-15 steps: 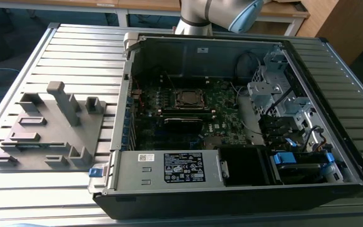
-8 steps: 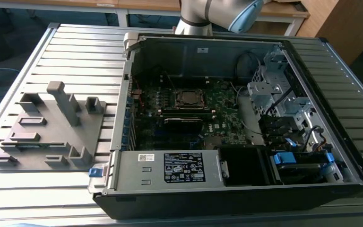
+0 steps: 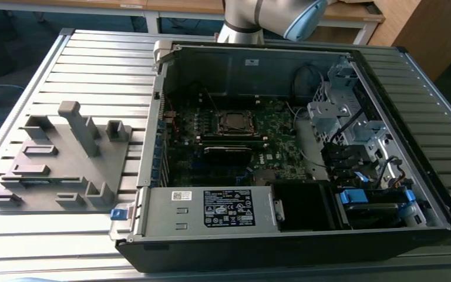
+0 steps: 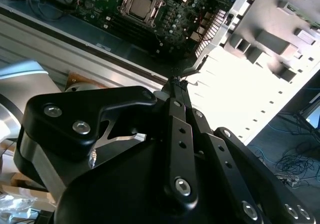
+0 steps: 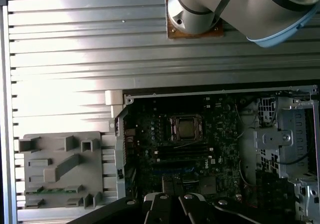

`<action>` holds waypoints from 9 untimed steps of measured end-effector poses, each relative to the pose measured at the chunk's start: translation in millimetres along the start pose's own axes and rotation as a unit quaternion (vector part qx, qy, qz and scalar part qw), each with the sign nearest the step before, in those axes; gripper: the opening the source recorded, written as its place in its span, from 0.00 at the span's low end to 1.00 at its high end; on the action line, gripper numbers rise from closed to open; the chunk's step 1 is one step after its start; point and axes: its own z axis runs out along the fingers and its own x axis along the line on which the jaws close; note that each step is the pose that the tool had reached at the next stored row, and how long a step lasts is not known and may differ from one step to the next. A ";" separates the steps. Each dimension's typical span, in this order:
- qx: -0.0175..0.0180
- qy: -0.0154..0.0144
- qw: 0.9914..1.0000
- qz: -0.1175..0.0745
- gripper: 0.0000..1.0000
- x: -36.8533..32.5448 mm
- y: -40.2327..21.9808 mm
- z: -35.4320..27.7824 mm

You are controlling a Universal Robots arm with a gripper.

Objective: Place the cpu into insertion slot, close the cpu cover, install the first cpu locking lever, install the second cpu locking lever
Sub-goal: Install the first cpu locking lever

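The cpu (image 4: 141, 4) lies flat in the insertion slot (image 3: 234, 123), well below the claw (image 4: 176, 82) and out beyond its tips. The cpu cover (image 4: 127, 2) appears to be down around it as a thin metal frame. Whether the locking levers are latched is too fine to tell. In the second wrist view the claw's two fingers run pressed together to their tips, with nothing between them.

The main danger, as I judge it, is in the descent. The claw hangs high over the case wall, and a slightly wrong line down would strike that wall or catch the loose cables (image 3: 308, 76) beside the slot. Closed tips pressing off-centre on the cover could tilt the chip and harm the contacts under it. A springy lever could also slip off such narrow tips.

Directly beneath the claw, the open computer case (image 3: 249, 70) holds the green board (image 3: 276, 132) that carries the slot. It also holds a power supply box (image 3: 209, 208) and a metal drive cage (image 3: 331, 108). Farther off to the claw's side, apart from the case, a grey tray (image 5: 60, 169) with moulded recesses rests on the slatted table (image 5: 75, 43). One of its recesses holds a thin green strip (image 5: 50, 189).
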 end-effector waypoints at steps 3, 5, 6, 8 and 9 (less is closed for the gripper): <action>0.001 0.000 1.000 0.000 0.10 0.0 0.0 0.0; 0.002 0.000 1.000 0.000 0.10 0.0 0.0 0.0; 0.002 0.000 1.000 0.000 0.10 0.0 0.0 0.0; 0.003 0.000 1.000 0.000 0.10 0.0 0.0 0.0; 0.003 -0.001 1.000 0.000 0.10 0.0 0.0 0.0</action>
